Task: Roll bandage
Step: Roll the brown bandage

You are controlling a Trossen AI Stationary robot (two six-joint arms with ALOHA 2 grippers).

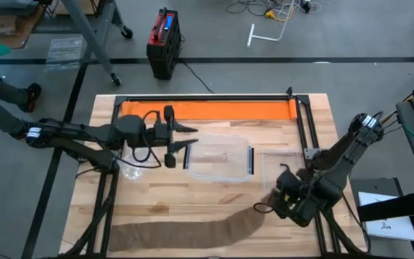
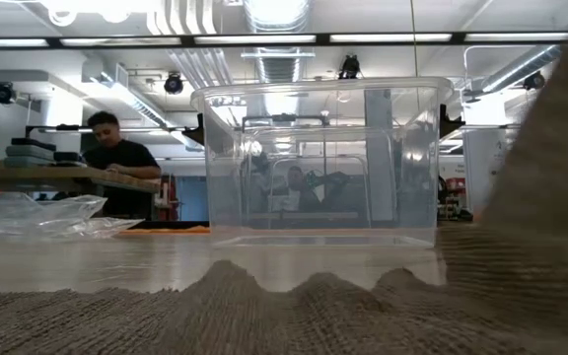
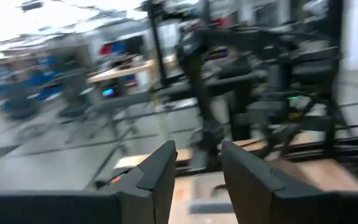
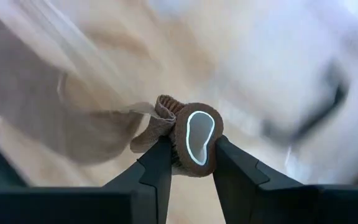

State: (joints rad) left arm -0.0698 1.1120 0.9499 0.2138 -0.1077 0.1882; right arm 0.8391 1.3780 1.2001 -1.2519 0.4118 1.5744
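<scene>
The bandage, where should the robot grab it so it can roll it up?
Probably at the rolled-up end, where the right gripper already pinches it from the sides. That end is a firm little coil; the rest of the bandage lies flat and floppy along the table's front edge, which gives the fingers nothing firm.

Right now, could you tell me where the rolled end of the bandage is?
The rolled end of the bandage sits pinched in the right gripper, at the table's front right, near the clear plastic container.

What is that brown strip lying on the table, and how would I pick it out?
Start at the wooden table and look along its near edge. The bandage lies there as a long brown band, its end rolled up and pinched in the right gripper. Its neighbours are see-through: a clear plastic box and a crumpled bag.
</scene>
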